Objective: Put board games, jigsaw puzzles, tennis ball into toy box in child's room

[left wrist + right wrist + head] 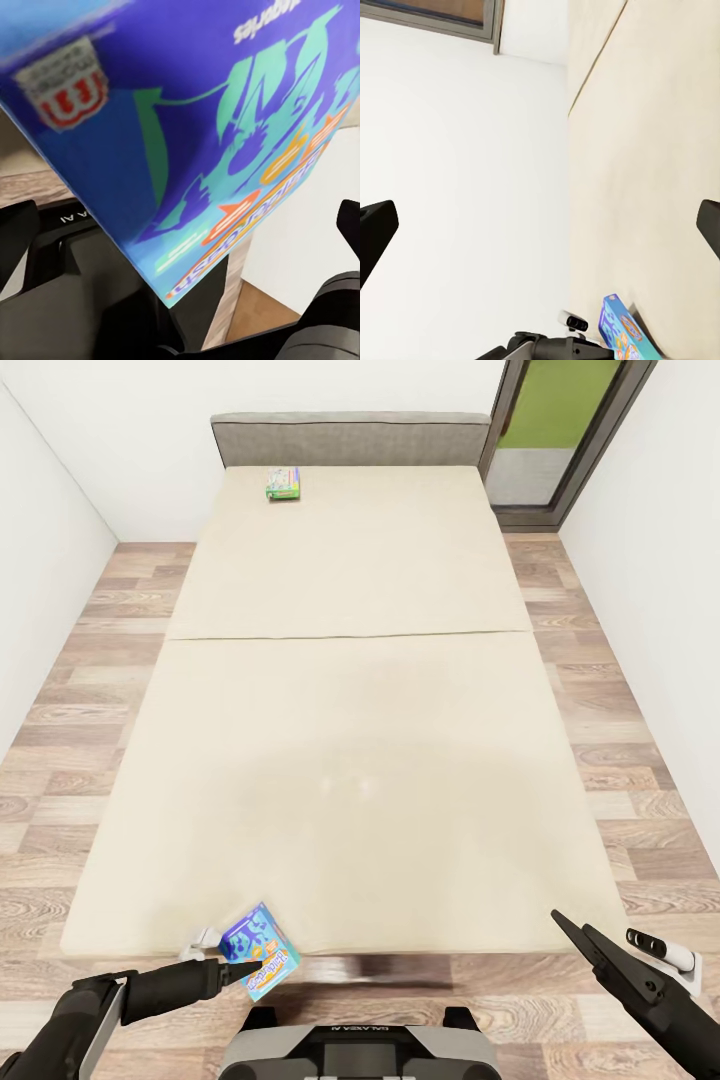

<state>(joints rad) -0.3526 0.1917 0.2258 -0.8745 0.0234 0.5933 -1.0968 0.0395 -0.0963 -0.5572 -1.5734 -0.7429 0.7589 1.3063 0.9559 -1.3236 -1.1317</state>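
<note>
Head view: a flat blue printed board game box [259, 950] is at the open left gripper [222, 956], not pinched, so slipping is judged possible.

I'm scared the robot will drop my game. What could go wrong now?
The blue board game is at the open left gripper, not pinched, and hangs tilted past the foot of the bed, so it might slip or swing down to the floor. The green board game lies far off near the headboard, probably a long reach; the robot may have to move.
</note>
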